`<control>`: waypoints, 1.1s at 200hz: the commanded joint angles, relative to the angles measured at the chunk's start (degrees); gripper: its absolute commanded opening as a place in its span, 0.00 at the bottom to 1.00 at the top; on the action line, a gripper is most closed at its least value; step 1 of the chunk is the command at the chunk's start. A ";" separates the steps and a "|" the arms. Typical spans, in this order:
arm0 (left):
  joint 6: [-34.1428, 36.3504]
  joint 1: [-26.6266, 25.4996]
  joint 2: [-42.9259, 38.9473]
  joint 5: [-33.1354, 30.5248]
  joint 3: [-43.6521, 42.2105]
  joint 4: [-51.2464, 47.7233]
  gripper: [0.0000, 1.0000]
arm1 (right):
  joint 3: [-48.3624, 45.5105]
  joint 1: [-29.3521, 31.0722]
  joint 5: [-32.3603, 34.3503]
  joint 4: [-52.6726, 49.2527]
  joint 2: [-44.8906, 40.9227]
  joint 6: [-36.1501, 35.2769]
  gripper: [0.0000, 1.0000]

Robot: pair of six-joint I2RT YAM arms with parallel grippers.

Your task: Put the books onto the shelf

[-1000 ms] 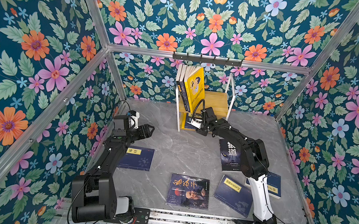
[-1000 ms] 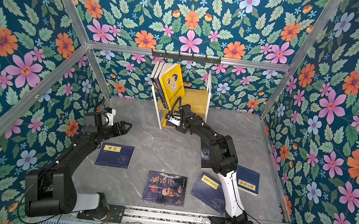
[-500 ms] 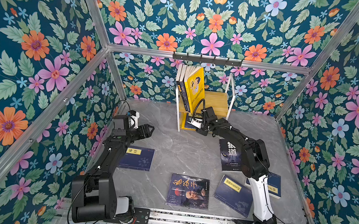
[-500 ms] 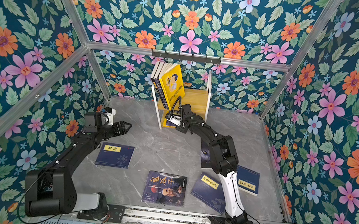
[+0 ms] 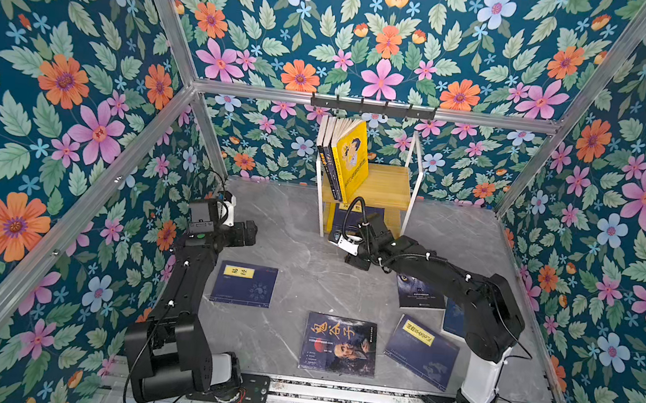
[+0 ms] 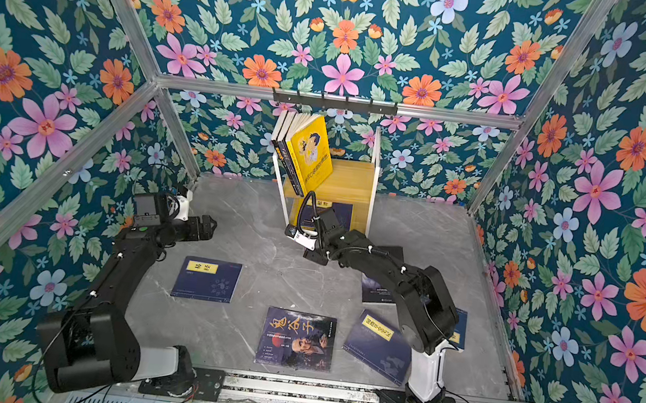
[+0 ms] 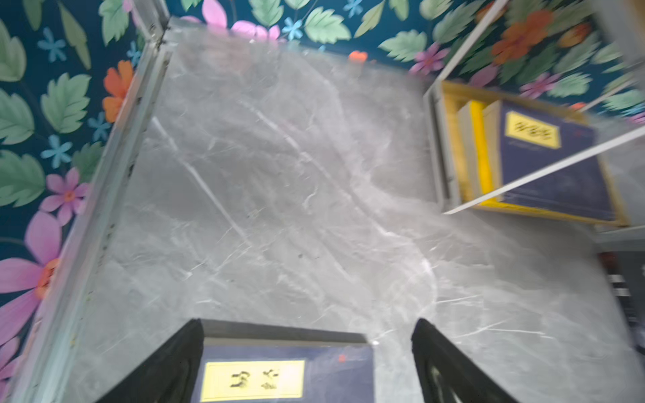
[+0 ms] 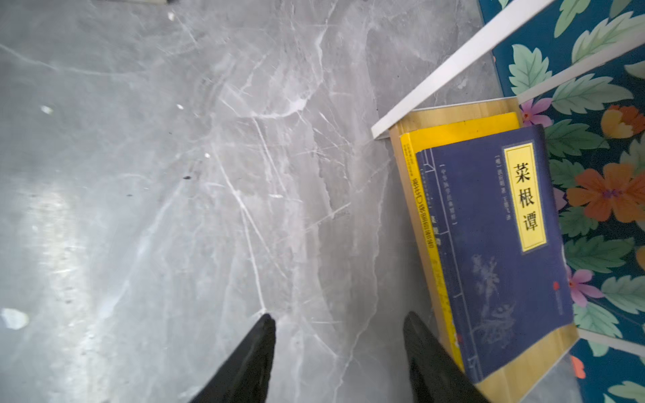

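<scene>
The shelf (image 5: 388, 181) (image 6: 353, 181) stands at the back wall. Upright books lean on its upper board, a yellow book (image 5: 353, 160) in front. On the lower board a navy book (image 8: 499, 251) (image 7: 548, 164) lies flat on a yellow one. My right gripper (image 8: 338, 315) (image 5: 356, 262) hangs open and empty over bare floor, just in front of that tier. My left gripper (image 7: 309, 324) (image 5: 248, 234) is wide open above the back edge of a navy book with a yellow label (image 7: 279, 370) (image 5: 244, 285), which lies flat on the floor.
More books lie flat on the grey floor: an old man's face cover (image 5: 339, 344), a tilted navy one (image 5: 420, 352), a wolf cover (image 5: 421, 294) and a navy one (image 5: 453, 319) partly under the right arm. A black hook rail (image 5: 373, 106) runs above the shelf.
The right jaws have spread and the gripper has drawn back a little from the shelf's lower tier. The left jaws have opened wider; that arm has moved a little to the left.
</scene>
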 commanded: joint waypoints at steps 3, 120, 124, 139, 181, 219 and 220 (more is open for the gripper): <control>0.47 2.99 -0.69 -2.35 -4.35 -1.05 0.93 | -6.71 2.01 0.07 8.01 -4.31 7.97 0.83; -0.55 11.92 13.24 1.02 -7.60 2.63 1.00 | -35.24 4.67 1.69 18.91 -26.92 30.40 0.97; -0.30 11.88 13.53 1.08 -7.68 2.73 1.00 | -36.01 4.78 1.69 18.93 -27.80 30.74 0.96; -0.22 11.89 15.09 1.28 -7.72 2.74 1.00 | -38.48 4.80 1.69 19.08 -30.64 31.66 0.95; -3.83 11.72 16.26 5.74 -9.92 2.86 0.94 | -39.94 6.02 -0.20 17.79 -33.35 33.21 0.91; -8.38 10.42 13.74 9.32 -12.80 3.48 0.85 | -33.80 10.75 -1.69 17.49 -27.20 33.21 0.89; -8.49 10.36 13.69 9.37 -12.90 3.51 0.85 | -33.44 10.85 -1.75 17.51 -26.93 33.20 0.89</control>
